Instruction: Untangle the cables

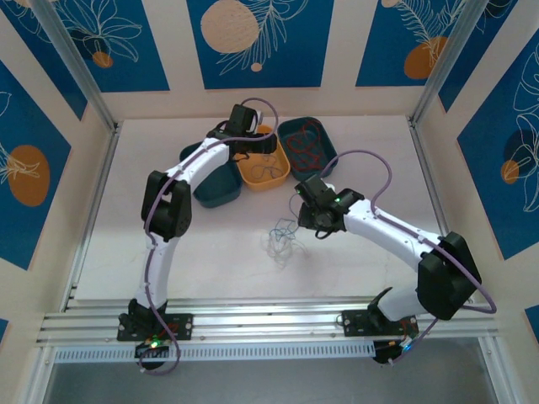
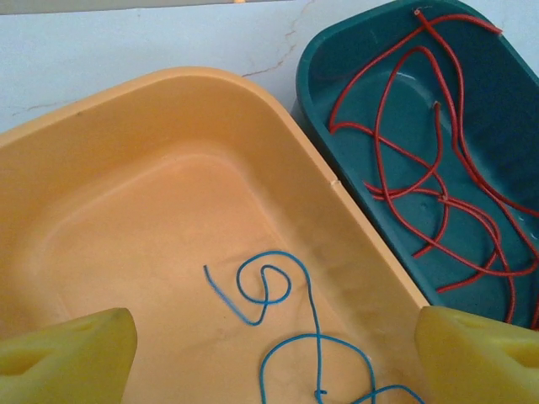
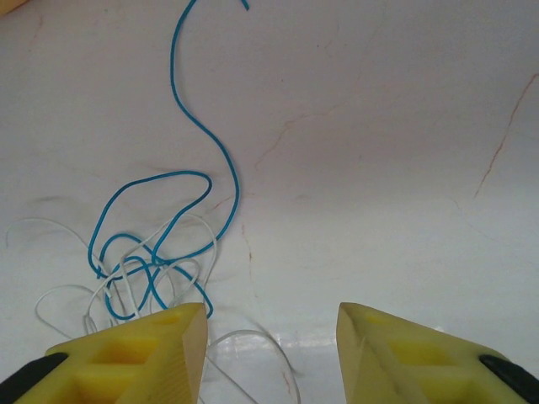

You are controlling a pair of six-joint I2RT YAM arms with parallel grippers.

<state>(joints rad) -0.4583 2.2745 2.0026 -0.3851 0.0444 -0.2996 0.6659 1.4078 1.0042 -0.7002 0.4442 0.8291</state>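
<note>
Yellow fingertips of the right gripper, half-open and empty, should pinch only the free loop of the blue wire, clear of the white wires; the left gripper hangs wide open, empty.

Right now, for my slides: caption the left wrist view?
Open left gripper over orange bin with blue wire; red wires in teal bin.
</note>
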